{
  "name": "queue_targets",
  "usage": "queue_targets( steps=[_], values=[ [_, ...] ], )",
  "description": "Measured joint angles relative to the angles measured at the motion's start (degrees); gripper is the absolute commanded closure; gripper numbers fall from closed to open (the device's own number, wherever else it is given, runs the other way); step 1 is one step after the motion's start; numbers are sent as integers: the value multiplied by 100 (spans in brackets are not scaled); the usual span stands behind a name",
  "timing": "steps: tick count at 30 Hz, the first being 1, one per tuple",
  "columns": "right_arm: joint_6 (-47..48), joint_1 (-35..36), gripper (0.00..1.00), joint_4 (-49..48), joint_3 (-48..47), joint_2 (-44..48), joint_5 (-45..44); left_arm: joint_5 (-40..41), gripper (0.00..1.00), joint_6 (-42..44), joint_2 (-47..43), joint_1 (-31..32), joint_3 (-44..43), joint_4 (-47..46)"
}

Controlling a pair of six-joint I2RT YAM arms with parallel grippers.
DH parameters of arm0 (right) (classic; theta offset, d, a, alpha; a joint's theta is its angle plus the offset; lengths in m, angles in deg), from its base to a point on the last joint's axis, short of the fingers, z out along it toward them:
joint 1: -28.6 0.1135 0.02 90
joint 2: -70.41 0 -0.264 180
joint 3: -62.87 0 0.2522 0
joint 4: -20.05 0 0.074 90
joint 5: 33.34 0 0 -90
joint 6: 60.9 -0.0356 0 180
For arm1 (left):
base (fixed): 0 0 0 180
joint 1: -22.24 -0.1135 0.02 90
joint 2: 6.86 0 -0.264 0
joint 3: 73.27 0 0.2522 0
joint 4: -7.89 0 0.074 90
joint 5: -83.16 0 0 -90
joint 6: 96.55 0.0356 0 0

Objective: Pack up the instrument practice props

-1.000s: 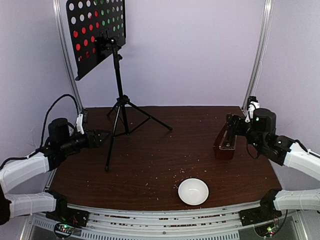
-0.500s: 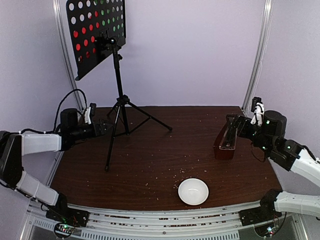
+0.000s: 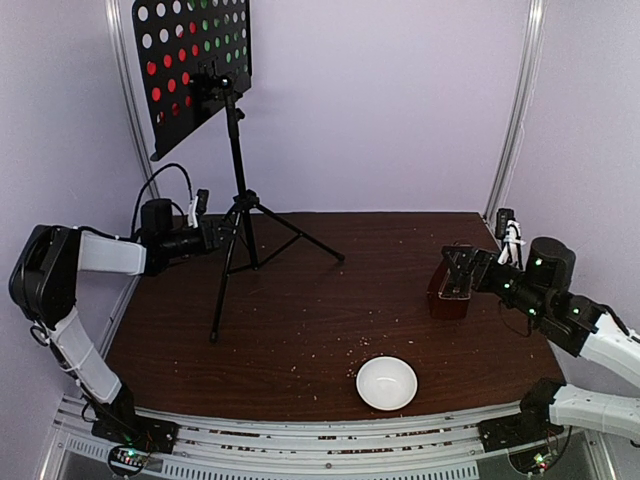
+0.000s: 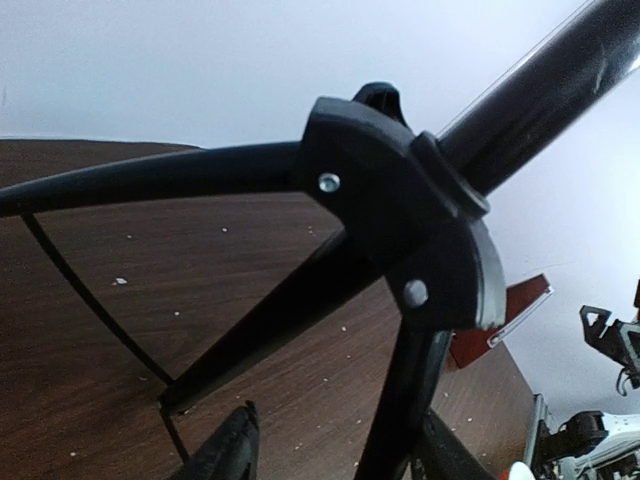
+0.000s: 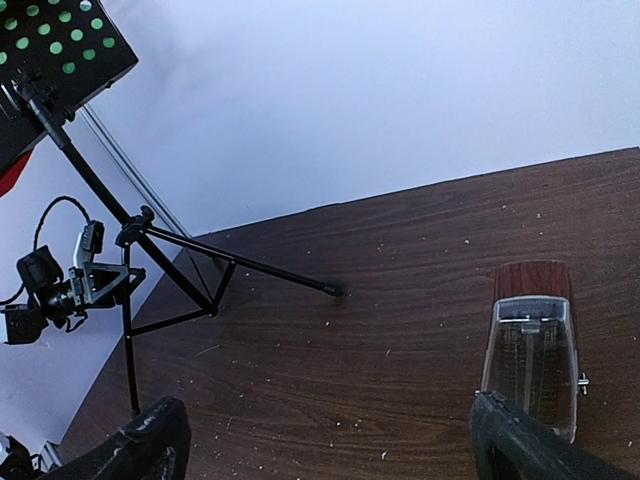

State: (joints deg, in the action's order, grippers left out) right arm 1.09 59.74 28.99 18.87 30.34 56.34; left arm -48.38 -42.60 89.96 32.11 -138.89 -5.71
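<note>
The black perforated music stand point(image 3: 190, 70) stands at the back left on its tripod point(image 3: 245, 205). Red and green sheets point(image 3: 200, 45) show through the holes in its desk. My left gripper point(image 3: 215, 233) is open at the tripod's hub. In the left wrist view one tripod leg point(image 4: 400, 400) runs down between the fingers of my left gripper point(image 4: 340, 455). The red-brown metronome point(image 3: 447, 295) with its clear cover stands at the right. My right gripper point(image 3: 455, 268) is open and empty just above it. In the right wrist view the metronome point(image 5: 530, 350) stands beyond the right finger of my right gripper point(image 5: 335, 445).
A white bowl point(image 3: 387, 382) sits near the table's front edge, right of the middle. The tripod's legs spread over the back left of the brown table point(image 3: 320, 310), one reaching toward the middle point(image 3: 335, 258). Metal frame posts stand at the back corners.
My left arm has stretched back and to the right, bringing its gripper to the tripod's hub. My right arm has drawn back a little, its gripper lower beside the metronome.
</note>
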Motion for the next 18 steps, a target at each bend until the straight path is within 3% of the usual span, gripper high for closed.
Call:
queue_targets(
  steps=[3,7,11,13,18],
  values=[
    [-72,0,0,-116,136,11,83,-232,59,-33,192,15,-155,-177],
    [-120,0,0,-181,323,0,155,-393,81,-59,358,105,-251,-376],
    [-197,0,0,-219,365,-20,223,-476,95,170,382,192,-269,-538],
    [-203,0,0,-254,363,-17,234,-426,100,247,378,234,-267,-592],
    [-223,0,0,-289,365,-15,256,-144,100,428,177,278,-24,-586]
  ],
)
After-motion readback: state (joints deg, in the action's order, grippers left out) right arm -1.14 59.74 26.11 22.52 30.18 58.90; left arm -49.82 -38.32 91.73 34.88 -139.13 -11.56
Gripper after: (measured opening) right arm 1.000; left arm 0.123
